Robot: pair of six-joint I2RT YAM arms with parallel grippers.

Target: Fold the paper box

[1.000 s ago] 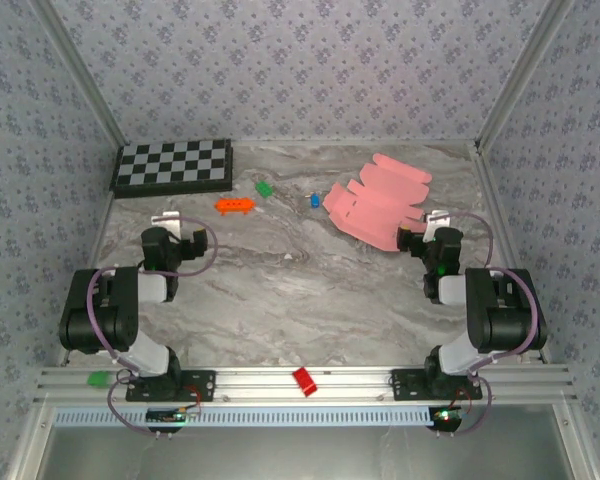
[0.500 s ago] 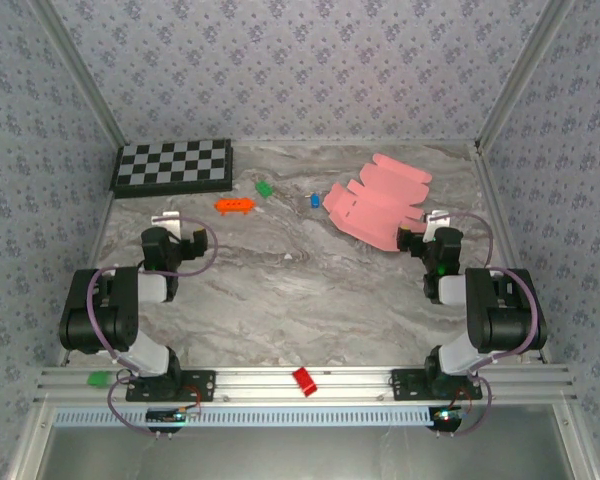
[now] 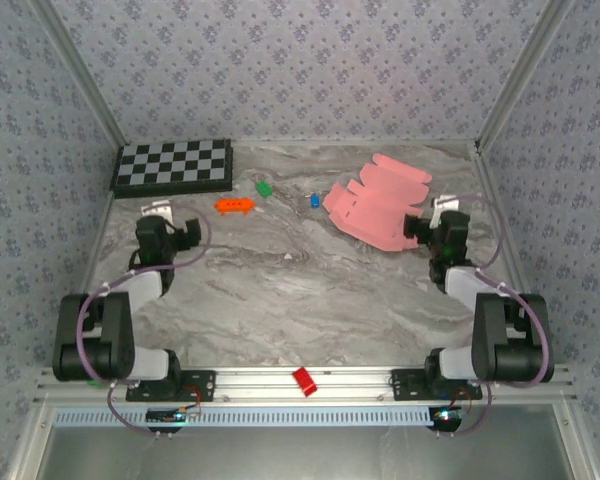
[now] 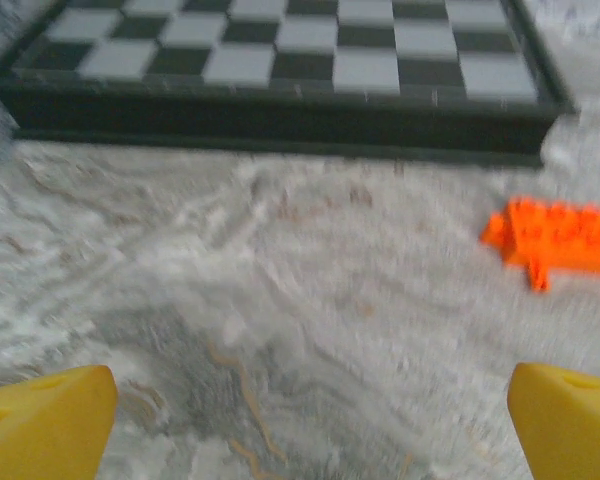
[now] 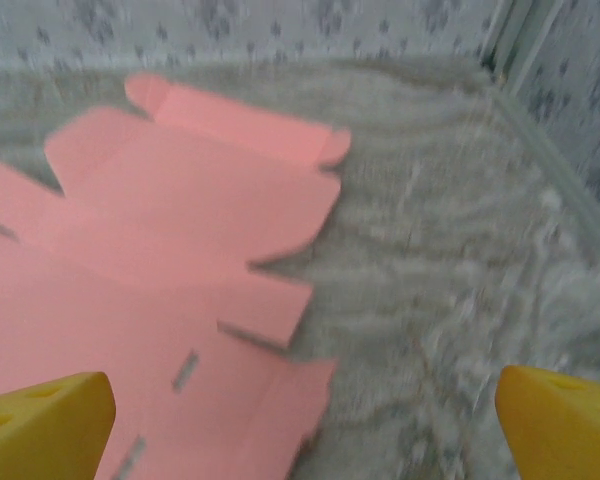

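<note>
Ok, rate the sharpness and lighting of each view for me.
Top external: sharp and evenly lit, no glare, only faint shadows around the paper box. Left wrist: smeared throughout; the chessboard squares and the orange studded piece have soft edges. Right wrist: soft too; the box's slots and the marbled table are blurred, most of all toward the near edge.

chessboard [image 3: 172, 166] far left | paper box [image 3: 380, 203] far right — small bits [image 3: 234, 205] between
</note>
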